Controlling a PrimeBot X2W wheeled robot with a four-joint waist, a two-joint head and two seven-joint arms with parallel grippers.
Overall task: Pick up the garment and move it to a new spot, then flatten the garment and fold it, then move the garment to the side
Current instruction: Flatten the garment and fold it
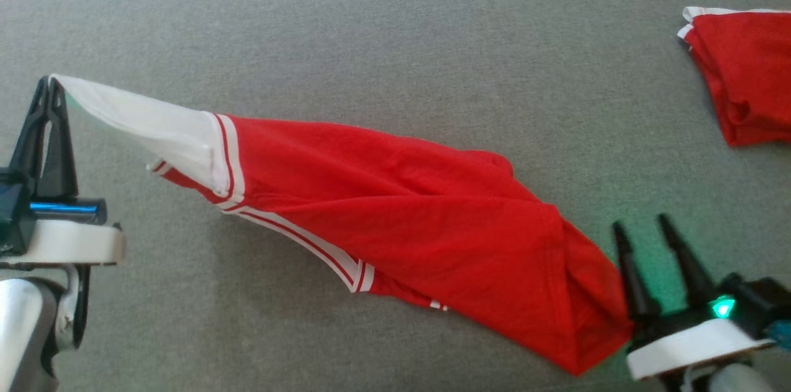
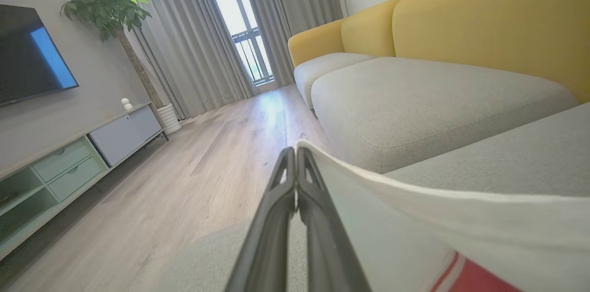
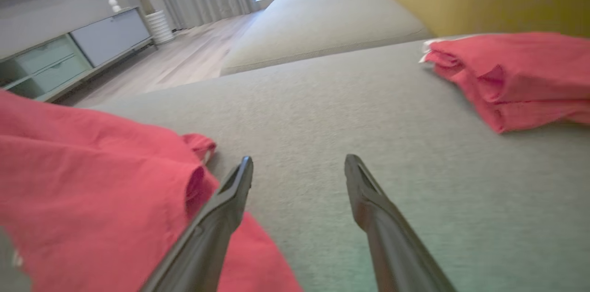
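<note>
The left gripper point(image 1: 50, 81) pinches the white sleeve tip of the red T-shirt point(image 1: 401, 206), which stretches across the near side of the grey sofa seat point(image 1: 371, 27). The right gripper point(image 1: 641, 225) stands wide and empty just beside its right end; a folded red garment point(image 1: 741, 70) lies far right

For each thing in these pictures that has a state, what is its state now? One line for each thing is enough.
garment: unfolded and wrinkled; white end lifted off the grey cushion, red part lying on it.
left gripper: shut on the garment's white end.
right gripper: open, nothing between its fingers, beside the garment's red end.
second red garment: folded, lying apart at the right.
</note>
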